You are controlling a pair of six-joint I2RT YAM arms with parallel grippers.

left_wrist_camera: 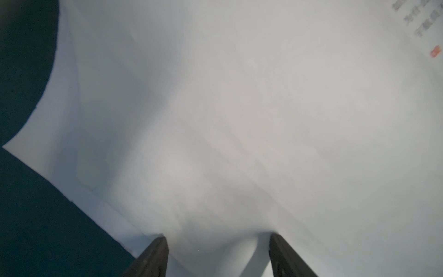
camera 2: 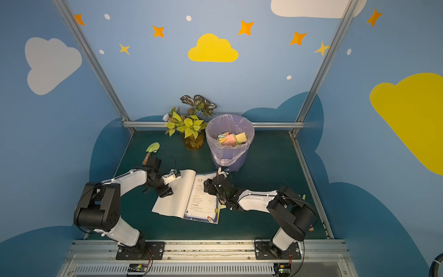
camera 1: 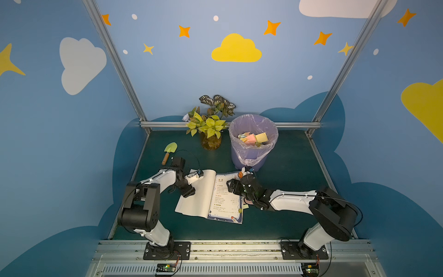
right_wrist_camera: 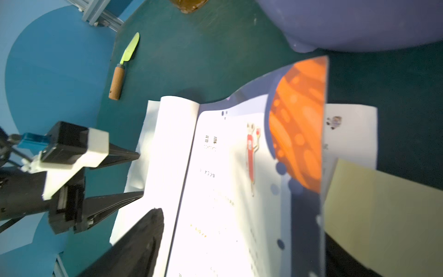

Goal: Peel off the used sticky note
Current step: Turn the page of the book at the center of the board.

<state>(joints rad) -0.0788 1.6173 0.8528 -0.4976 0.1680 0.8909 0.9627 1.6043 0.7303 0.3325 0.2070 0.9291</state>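
Observation:
An open book (camera 1: 203,199) lies on the green table, its left page blank and its right page printed. A pale yellow sticky note (right_wrist_camera: 383,215) pokes out from under the lifted outer edge of the right page (right_wrist_camera: 239,167); in both top views only a small corner of it (camera 1: 245,205) (camera 2: 223,206) shows below my right wrist. My right gripper (right_wrist_camera: 247,230) (camera 1: 236,189) is open and straddles that page, with one finger (right_wrist_camera: 143,239) by the spine. My left gripper (left_wrist_camera: 217,236) (camera 1: 191,191) is open, its fingertips resting on the blank page (left_wrist_camera: 239,120).
A purple bin (camera 1: 254,124) lined with a bag and holding several coloured notes stands just beyond the book. A potted plant (camera 1: 211,124) stands to its left. Left of the book, near my left arm, lies a green trowel (camera 1: 169,152) (right_wrist_camera: 124,64).

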